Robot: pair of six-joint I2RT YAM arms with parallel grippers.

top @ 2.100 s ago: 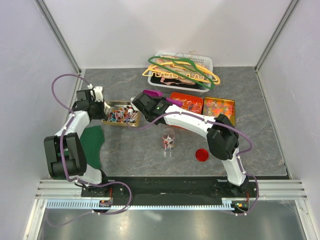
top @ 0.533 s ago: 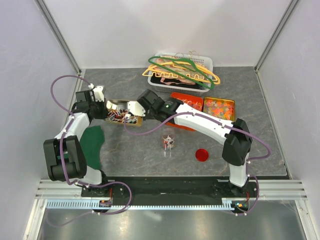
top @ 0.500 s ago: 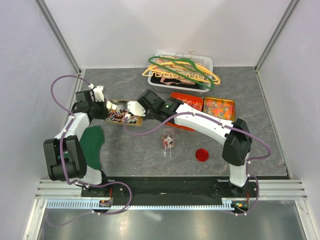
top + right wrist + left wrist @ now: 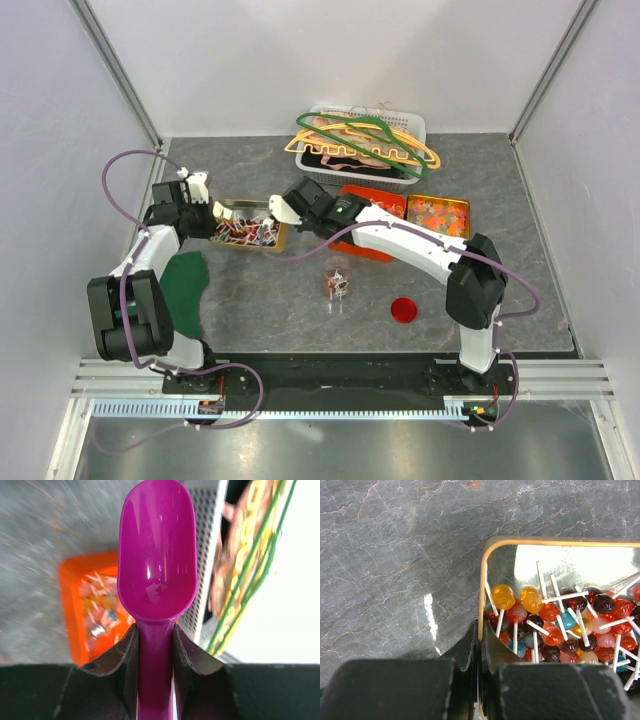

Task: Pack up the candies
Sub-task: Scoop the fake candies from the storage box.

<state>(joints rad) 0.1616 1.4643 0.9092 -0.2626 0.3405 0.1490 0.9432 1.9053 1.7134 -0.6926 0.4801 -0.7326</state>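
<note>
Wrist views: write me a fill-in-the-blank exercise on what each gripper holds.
1. The right gripper is shut on the handle of a purple ____.
2. The bowl of that tool is ____.
3. The left gripper pinches the rim of a gold tin full of ____.

Missing words: scoop; empty; lollipops.

Grey table (image 4: 260, 300), tins (image 4: 245, 203), basket (image 4: 418, 122), jar (image 4: 337, 280), lid (image 4: 403, 309), cloth (image 4: 185, 285)
</note>
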